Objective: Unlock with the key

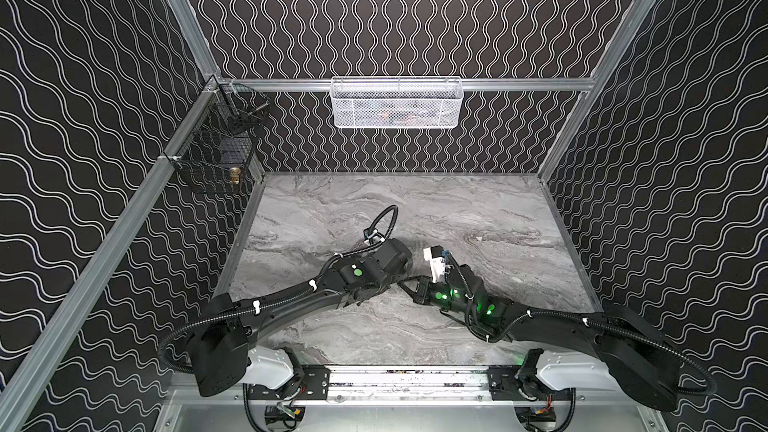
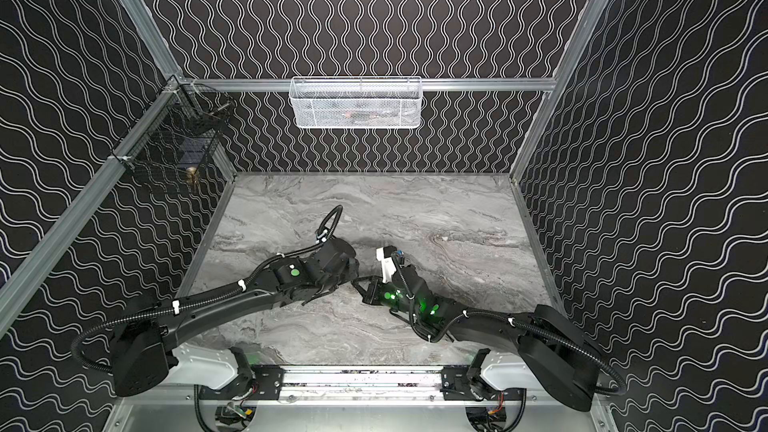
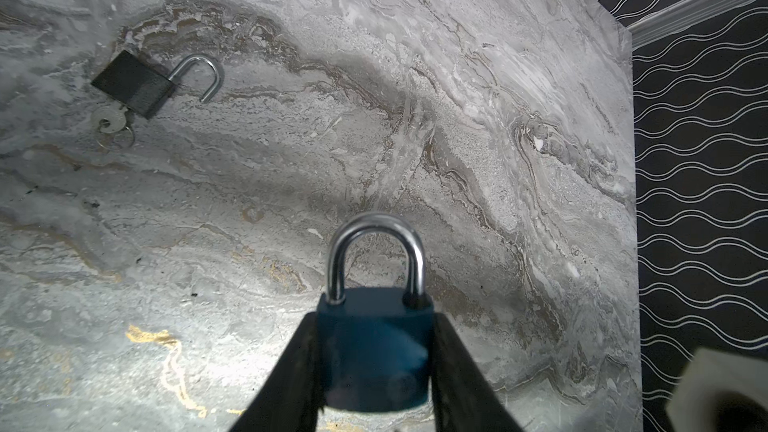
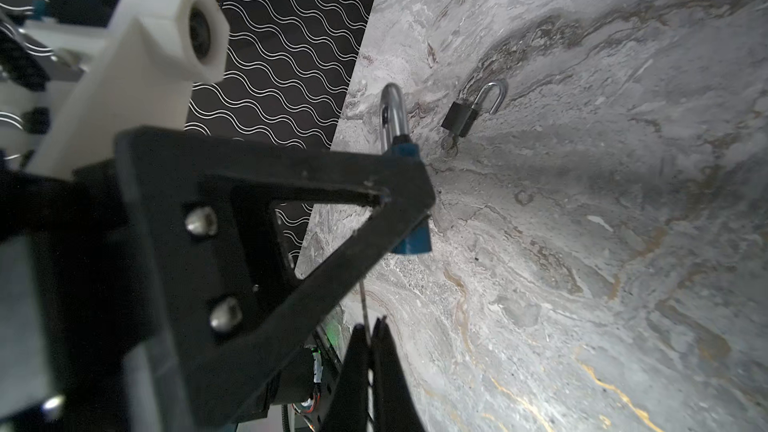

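Two claws meet over the table's [image 1: 498, 209] middle: the left claw [image 3: 374, 320] clamps a blue padlock [image 3: 374, 363], and the right claw [image 4: 369, 328] is pinched together on a thin strip, probably the key [image 4: 364, 305]. So thinly held, it may twist and fail to enter the padlock.

Two padlocks: one blue padlock [image 3: 374, 351], shackle closed, and one black padlock [image 3: 133, 85], shackle open, lying on the marble worktop [image 3: 457, 118]. One key [image 3: 110, 120] shows, at the black padlock's base. Two baskets hang above the worktop's far edge, one white mesh basket [image 1: 397, 103] at the middle and one black wire basket [image 1: 216, 147] at the far left corner; two robot arms, the left arm [image 1: 291, 301] and the right arm [image 1: 561, 326], enter over the near edge.
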Available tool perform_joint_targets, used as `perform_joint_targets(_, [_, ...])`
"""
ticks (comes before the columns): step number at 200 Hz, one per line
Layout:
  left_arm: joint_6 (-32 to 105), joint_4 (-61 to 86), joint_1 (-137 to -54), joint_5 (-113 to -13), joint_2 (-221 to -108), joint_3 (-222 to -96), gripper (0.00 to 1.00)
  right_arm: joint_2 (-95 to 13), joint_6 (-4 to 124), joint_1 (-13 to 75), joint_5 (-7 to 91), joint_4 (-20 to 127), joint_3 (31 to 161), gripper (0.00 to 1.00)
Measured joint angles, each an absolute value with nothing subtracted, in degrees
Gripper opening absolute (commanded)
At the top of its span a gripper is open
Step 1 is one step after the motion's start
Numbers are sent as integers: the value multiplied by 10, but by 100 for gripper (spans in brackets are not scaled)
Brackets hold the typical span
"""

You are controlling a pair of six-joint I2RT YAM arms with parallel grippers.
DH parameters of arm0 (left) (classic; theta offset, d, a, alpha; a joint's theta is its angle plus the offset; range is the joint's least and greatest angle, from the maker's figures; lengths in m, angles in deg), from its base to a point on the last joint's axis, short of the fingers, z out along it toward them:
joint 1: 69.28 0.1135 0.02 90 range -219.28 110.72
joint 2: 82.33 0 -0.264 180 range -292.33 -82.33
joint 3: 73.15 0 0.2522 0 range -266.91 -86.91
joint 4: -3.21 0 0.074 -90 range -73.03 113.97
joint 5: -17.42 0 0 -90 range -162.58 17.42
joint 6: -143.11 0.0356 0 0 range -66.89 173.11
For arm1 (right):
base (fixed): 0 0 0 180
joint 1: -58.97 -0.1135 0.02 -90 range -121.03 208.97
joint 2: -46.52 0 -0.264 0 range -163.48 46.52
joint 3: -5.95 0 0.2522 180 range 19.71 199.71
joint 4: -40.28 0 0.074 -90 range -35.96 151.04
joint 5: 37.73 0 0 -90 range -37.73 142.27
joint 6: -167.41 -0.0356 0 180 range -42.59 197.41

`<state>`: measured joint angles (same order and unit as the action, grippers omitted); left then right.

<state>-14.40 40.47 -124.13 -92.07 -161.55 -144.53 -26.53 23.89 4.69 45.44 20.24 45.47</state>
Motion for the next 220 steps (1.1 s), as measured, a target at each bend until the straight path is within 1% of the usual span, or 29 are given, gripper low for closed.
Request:
perform_joint_targets(85, [-144, 404, -1242, -921, -1614, -1445, 10, -260, 230, 48, 457, 199, 440, 0])
perform_joint_targets(183, [-144, 399, -1242, -919, -1607, -1439, 9, -266, 230, 58, 456, 187, 449, 0])
perform_joint_targets(220, [-144, 399, -1242, -920, -1603, -1439, 9, -265, 245, 57, 441, 204, 469, 0])
